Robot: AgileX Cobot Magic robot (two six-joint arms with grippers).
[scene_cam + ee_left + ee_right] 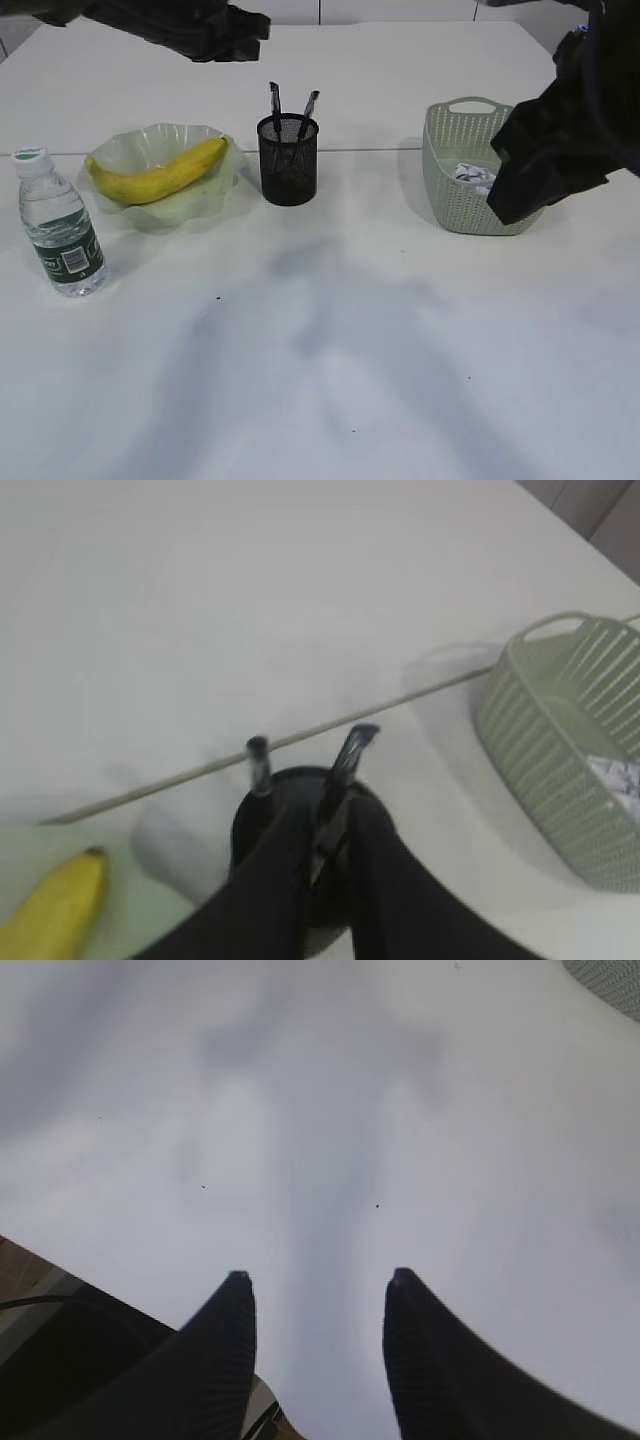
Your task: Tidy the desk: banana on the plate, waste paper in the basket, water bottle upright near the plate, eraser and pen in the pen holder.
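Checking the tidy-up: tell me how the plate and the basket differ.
The plate is shallow, translucent and wavy-rimmed; the basket is deep, opaque, rectangular, with perforated woven-pattern sides. The plate holds the banana; the basket holds crumpled paper. The plate sits left of the pen holder, the basket right. Both are pale green.

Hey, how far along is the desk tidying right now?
Mostly done. The banana lies on the plate, the water bottle stands upright beside it, crumpled paper sits in the basket, and two pens stand in the pen holder. Nothing visibly in hand: the right claw is open and empty. The eraser isn't visible, so that step is unconfirmed.
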